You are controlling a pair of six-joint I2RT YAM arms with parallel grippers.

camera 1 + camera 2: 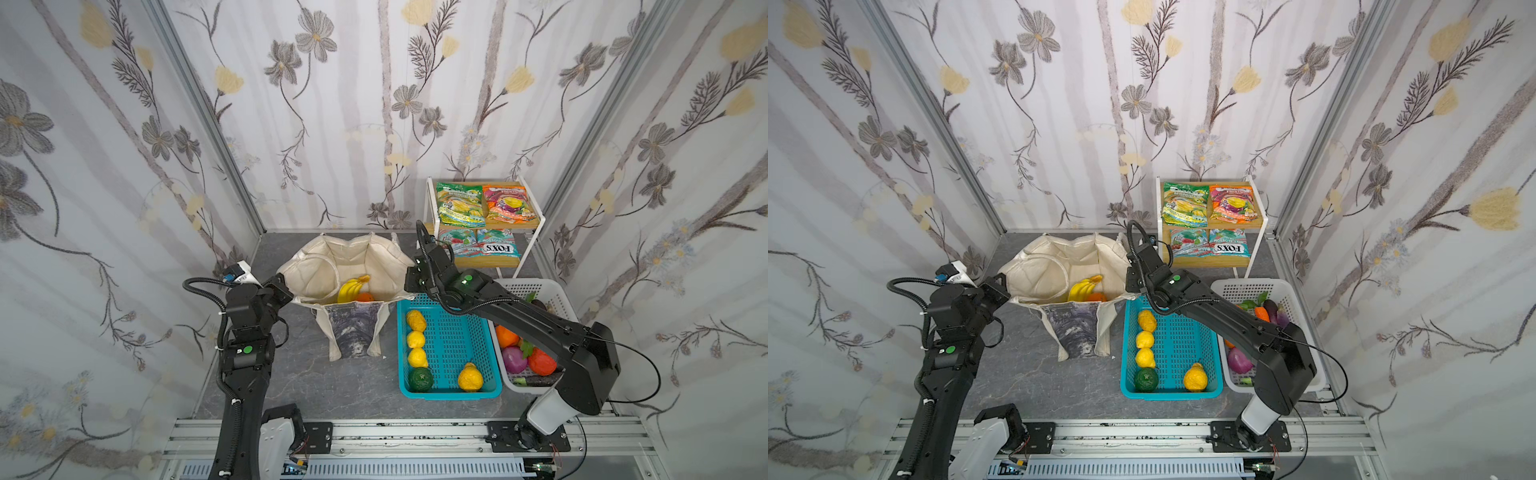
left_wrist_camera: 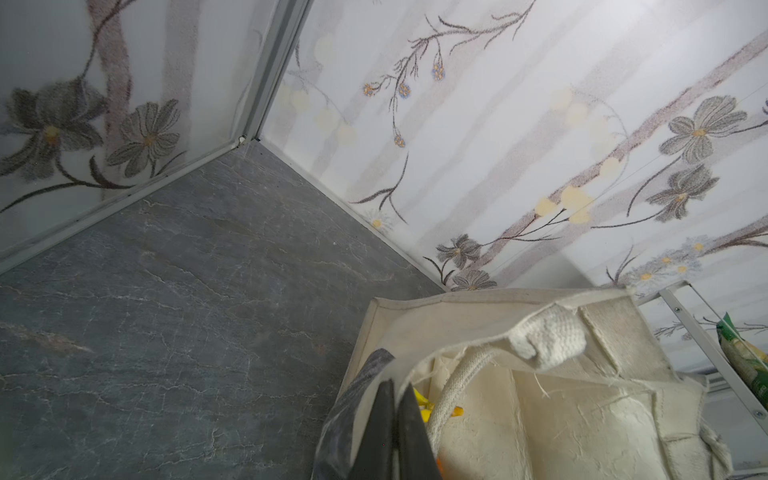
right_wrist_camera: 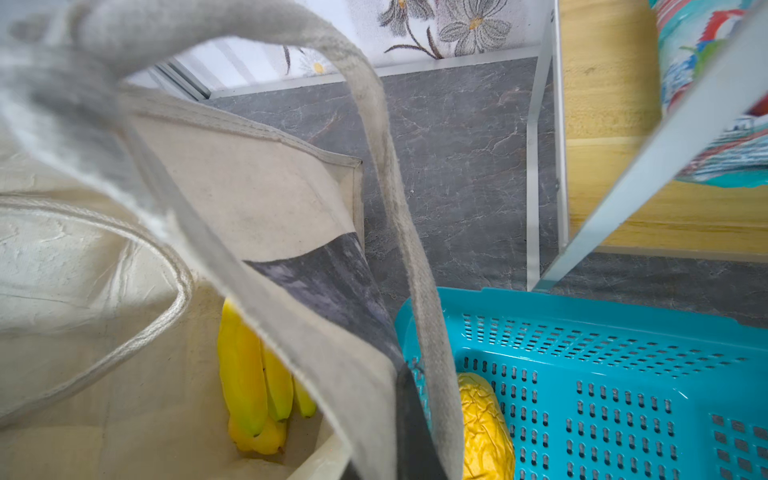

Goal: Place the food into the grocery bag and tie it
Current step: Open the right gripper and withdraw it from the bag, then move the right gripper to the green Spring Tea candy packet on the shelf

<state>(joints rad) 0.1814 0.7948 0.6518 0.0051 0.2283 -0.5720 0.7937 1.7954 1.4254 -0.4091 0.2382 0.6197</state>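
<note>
The cream grocery bag [image 1: 353, 262] [image 1: 1059, 266] stands open mid-table, its dark print facing the front. A yellow banana bunch [image 1: 350, 289] [image 3: 245, 374] and an orange [image 1: 365, 297] lie inside. My left gripper [image 1: 291, 296] [image 2: 397, 388] is shut on the bag's left rim, its fingers pinched together over the cloth. At the right rim, by the teal basket, my right gripper [image 1: 409, 286] [image 3: 405, 382] is shut on the cloth. One strap [image 3: 415, 249] hangs across the right wrist view. One right finger is hidden by fabric.
A teal basket [image 1: 449, 392] right of the bag holds several yellow fruits [image 1: 415, 321] and a green one [image 1: 419, 379]. A white basket [image 1: 536, 286] further right holds a purple onion [image 1: 514, 359] and other produce. Candy packets [image 1: 459, 205] lie on a white-framed shelf [image 1: 536, 232] behind.
</note>
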